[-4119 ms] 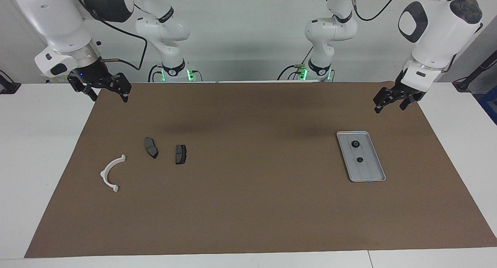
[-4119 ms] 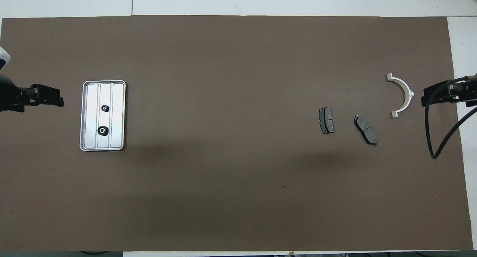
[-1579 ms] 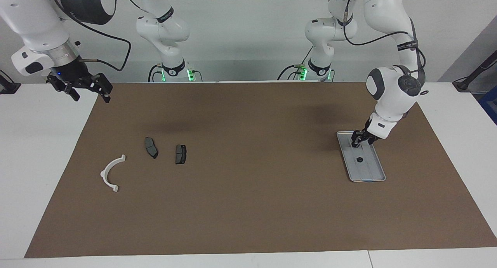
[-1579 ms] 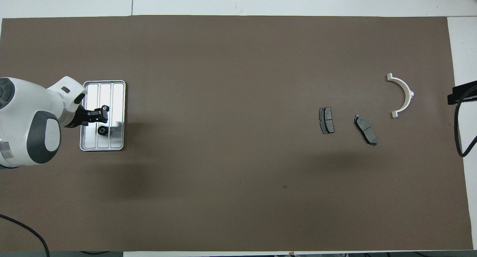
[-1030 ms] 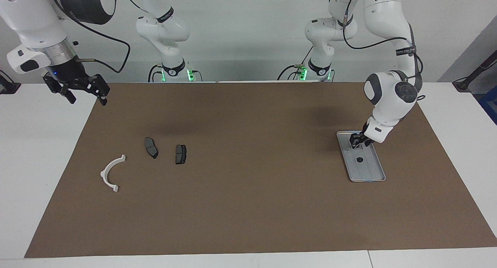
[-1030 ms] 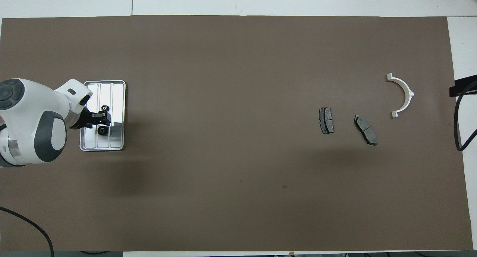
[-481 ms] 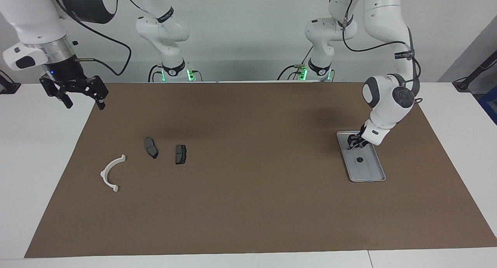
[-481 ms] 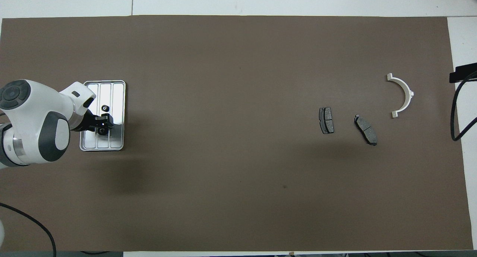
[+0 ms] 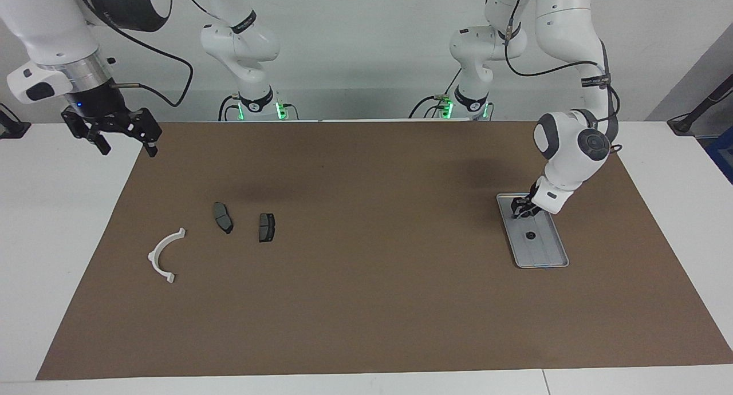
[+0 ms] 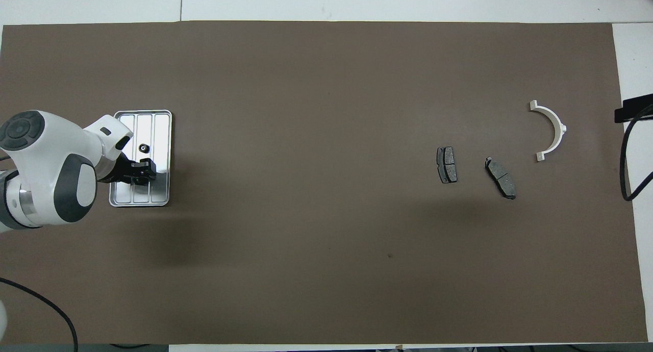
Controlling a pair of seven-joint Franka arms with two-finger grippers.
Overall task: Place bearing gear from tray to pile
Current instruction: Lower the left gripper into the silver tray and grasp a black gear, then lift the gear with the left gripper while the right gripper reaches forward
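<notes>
Since a second ago your left gripper [image 9: 520,210] has come down to the tray [image 9: 544,257] – closing on one bearing gear [image 10: 138,177], the other gear [image 9: 531,235] remains. Your right gripper [image 9: 117,136] waits, fingers spread, over the mat's edge [image 9: 134,160]

Black gear [image 9: 531,235] in ribbed tray [image 9: 550,256]

A white table [image 9: 69,223] carries a big brown mat [image 9: 366,303] that covers most of its top. On the mat, toward the left arm's end, lies a flat metal tray [image 9: 544,252] with a raised rim. Toward the right arm's end lie two dark pads [image 9: 223,217] [image 9: 266,227], near each other but not touching, and a white half-ring [image 9: 163,255], a little farther from the robots than the pads.
</notes>
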